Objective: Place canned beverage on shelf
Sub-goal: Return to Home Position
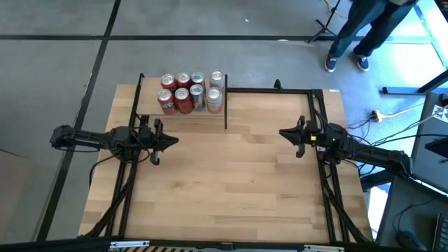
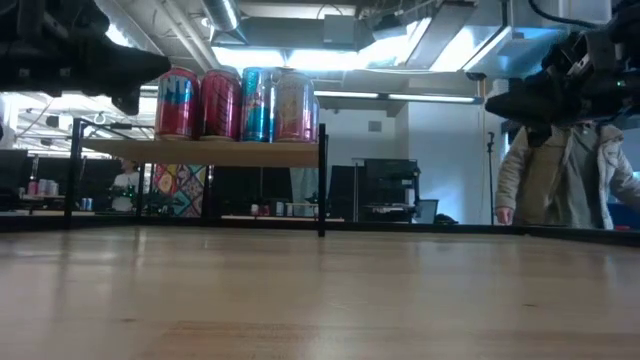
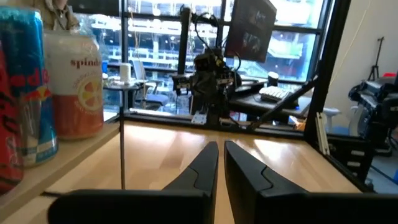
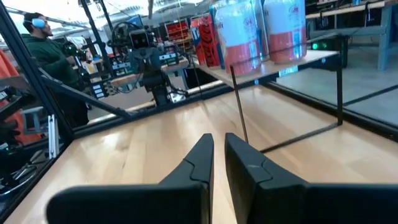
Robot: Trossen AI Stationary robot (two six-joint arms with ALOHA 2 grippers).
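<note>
Surface (image 1: 238, 178): light-wood planks, edged at the far and lateral sides by black frame rails (image 1: 269, 89).
Shelf (image 1: 148, 106): a small light-wood board raised on thin black posts, set at the surface's far left corner.
Drink cans (image 1: 190, 91): eight are stood upright on the shelf, packed in two rows of four towards its right end.
Row order, left to right: two red cans (image 1: 183, 101), one blue-and-silver can (image 1: 198, 81), one pale orange-printed can (image 1: 214, 101).

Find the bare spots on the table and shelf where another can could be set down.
Widest free patch: the tabletop between the left gripper and the right gripper, down to the near edge. Bare too: the tabletop right of the shelf. The shelf is crowded: cans fill all but its left end.
</note>
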